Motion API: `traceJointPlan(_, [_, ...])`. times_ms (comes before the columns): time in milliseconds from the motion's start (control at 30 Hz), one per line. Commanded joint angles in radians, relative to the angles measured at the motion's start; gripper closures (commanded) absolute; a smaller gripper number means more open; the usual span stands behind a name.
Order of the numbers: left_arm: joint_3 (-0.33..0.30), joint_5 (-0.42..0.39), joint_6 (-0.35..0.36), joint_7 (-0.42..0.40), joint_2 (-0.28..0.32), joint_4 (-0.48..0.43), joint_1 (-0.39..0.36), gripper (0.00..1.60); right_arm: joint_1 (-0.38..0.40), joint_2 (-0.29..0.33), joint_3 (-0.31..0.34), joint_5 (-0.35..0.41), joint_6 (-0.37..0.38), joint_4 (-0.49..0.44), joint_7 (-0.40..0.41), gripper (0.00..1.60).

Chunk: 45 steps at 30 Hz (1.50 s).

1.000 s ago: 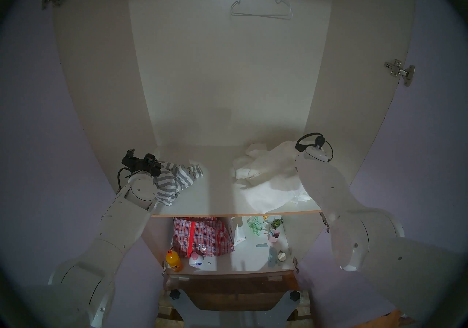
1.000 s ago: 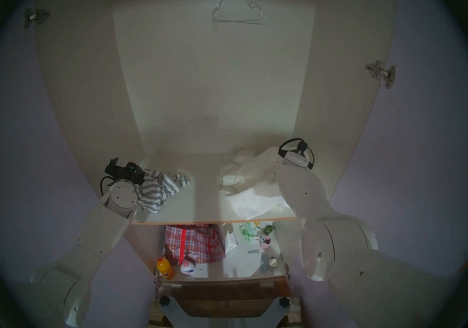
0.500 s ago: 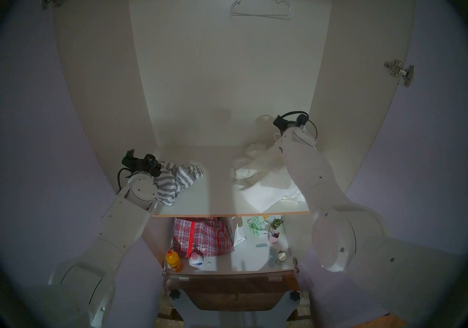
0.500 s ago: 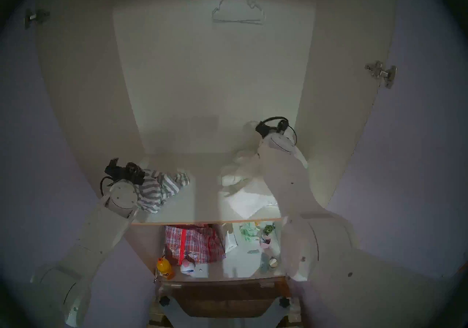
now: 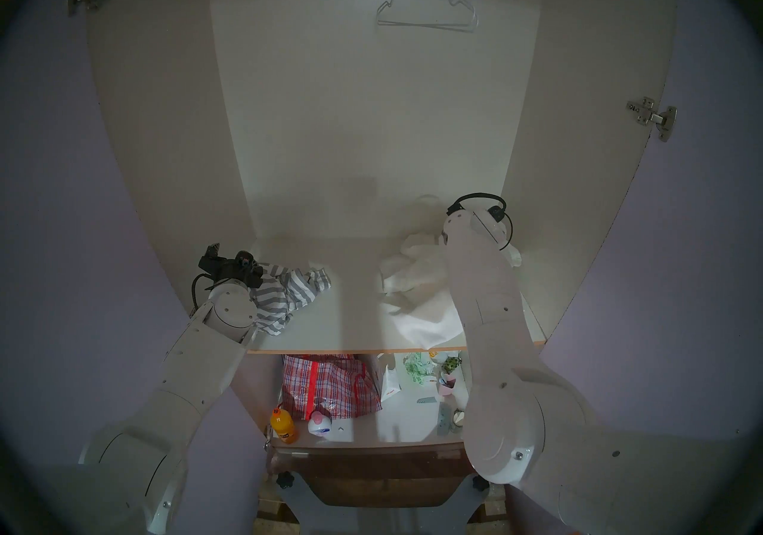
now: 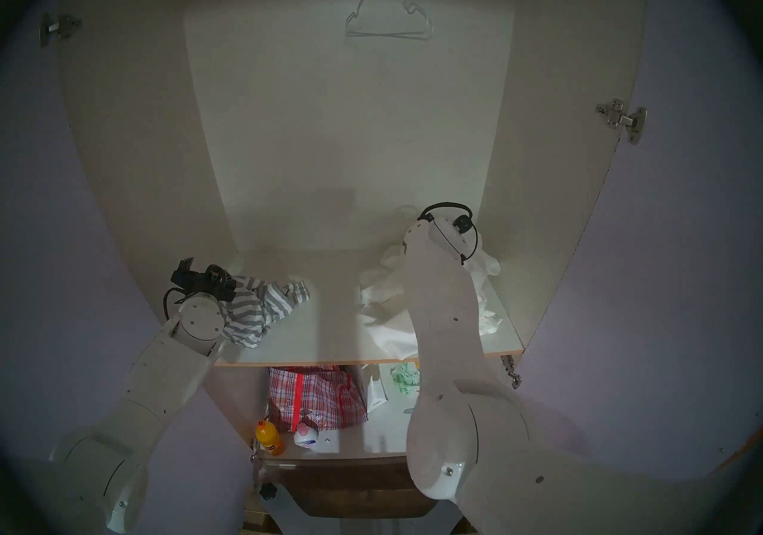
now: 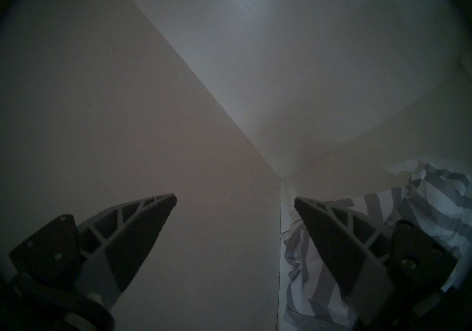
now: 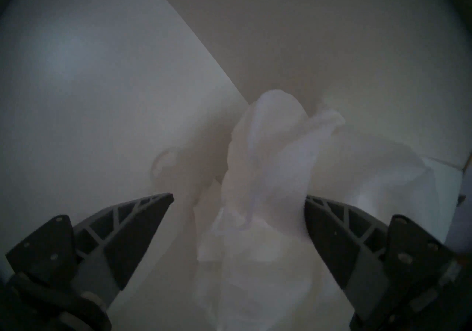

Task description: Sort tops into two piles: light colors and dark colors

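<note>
The two piles already lie well apart on the wardrobe shelf (image 5: 355, 315); the striped top (image 5: 289, 294) sits as a heap just beside the left gripper (image 7: 235, 199), on its right, and the white tops (image 5: 417, 299) form a larger heap directly ahead of and beneath the right gripper (image 8: 238, 199).

The left gripper stands wide open and holds nothing; it points into the back corner of the wardrobe, with striped cloth showing behind its right finger. The right gripper is likewise spread wide and empty; a raised fold of white cloth stands between its fingers without being pinched, though the wrist view is blurred.

Judging by how things lie, the sorting looks essentially finished, and the step in hand seems to be tidying the light pile or drawing away from it. If the white heap still needs gathering, the next move calls for a descent onto that raised fold and a firm close; thin cloth may slip or drag its neighbours toward the shelf edge; otherwise a clean lift clear suffices.
</note>
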Motion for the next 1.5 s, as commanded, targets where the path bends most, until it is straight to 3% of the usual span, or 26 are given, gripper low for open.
traceJointPlan(0, [-0.002,0.002,-0.004,0.0,0.002,-0.024,-0.026,0.0,0.092,-0.036,0.112,0.04,0.057,-0.028,-0.124,0.0])
traceJointPlan(167, [-0.001,0.002,-0.004,0.001,0.003,-0.024,-0.027,0.0,0.144,-0.09,0.223,0.065,0.092,-0.04,-0.276,0.0])
traceJointPlan(267, [-0.001,0.001,-0.003,0.0,0.003,-0.027,-0.026,0.0,0.144,-0.112,0.223,0.085,0.17,-0.108,-0.37,0.0])
traceJointPlan(300, [-0.001,0.001,-0.003,0.0,0.004,-0.027,-0.026,0.0,0.116,-0.094,0.158,0.086,0.193,-0.133,-0.3,0.0])
traceJointPlan(400, [-0.001,0.001,-0.004,0.001,0.003,-0.024,-0.027,0.0,0.052,-0.099,0.08,0.064,0.332,-0.24,-0.222,0.0])
traceJointPlan(467, [-0.001,0.001,-0.005,0.002,0.003,-0.022,-0.027,0.0,0.028,-0.085,0.029,0.047,0.367,-0.263,-0.216,0.0])
traceJointPlan(567, [0.0,0.0,-0.005,0.003,0.002,-0.02,-0.027,0.0,-0.06,-0.048,-0.043,0.049,0.466,-0.359,-0.112,0.0])
traceJointPlan(600, [0.0,0.0,-0.005,0.003,0.002,-0.019,-0.027,0.0,-0.1,-0.034,-0.06,0.058,0.508,-0.392,-0.036,0.0])
traceJointPlan(633, [0.0,0.0,-0.005,0.003,0.002,-0.019,-0.027,0.0,-0.121,-0.022,-0.079,0.068,0.534,-0.412,-0.049,0.0])
traceJointPlan(800, [0.001,-0.001,-0.006,0.004,0.002,-0.017,-0.028,0.0,-0.258,0.098,-0.172,0.048,0.656,-0.537,0.154,0.0])
traceJointPlan(933, [0.001,-0.001,-0.006,0.004,0.002,-0.016,-0.028,0.0,-0.302,0.161,-0.188,0.052,0.703,-0.579,0.237,0.0])
traceJointPlan(1067, [0.002,-0.001,-0.006,0.005,0.002,-0.016,-0.028,0.0,-0.359,0.249,-0.254,0.04,0.694,-0.602,0.356,0.0])
traceJointPlan(1200, [0.002,-0.002,-0.006,0.005,0.003,-0.016,-0.029,0.0,-0.42,0.328,-0.316,0.018,0.626,-0.612,0.476,0.0])
traceJointPlan(1300, [0.002,-0.002,-0.006,0.005,0.003,-0.016,-0.029,0.0,-0.44,0.387,-0.357,-0.007,0.553,-0.617,0.566,0.0])
traceJointPlan(1467, [0.003,-0.002,-0.006,0.006,0.003,-0.017,-0.029,0.0,-0.461,0.471,-0.413,-0.091,0.371,-0.601,0.688,0.0])
